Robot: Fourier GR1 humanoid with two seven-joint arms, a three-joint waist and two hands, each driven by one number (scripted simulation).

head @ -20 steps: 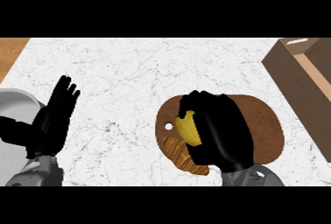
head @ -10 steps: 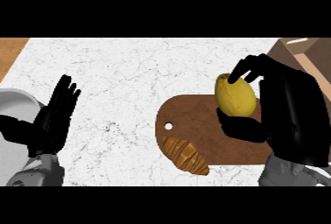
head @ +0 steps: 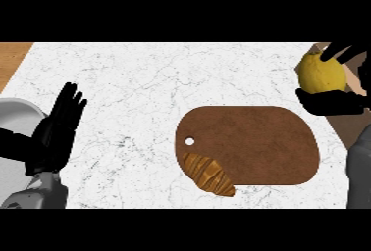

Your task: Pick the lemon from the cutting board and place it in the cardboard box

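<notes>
The yellow lemon is off the board, held up at the right edge of the head view with my right hand shut on it, fingers above and thumb below. It hangs in front of the cardboard box, of which only a sliver shows behind the hand. The brown cutting board lies on the counter below and to the left. At the left edge my left hand rests open, fingers up.
A croissant lies on the board's lower left corner, beside its hanging hole. A white round container shows behind the left hand. A wooden strip borders the marble counter at the top left.
My right hand closed on the lemon on the board, lifted it, and has carried it up and to the right toward the box. The left hand stayed still.
</notes>
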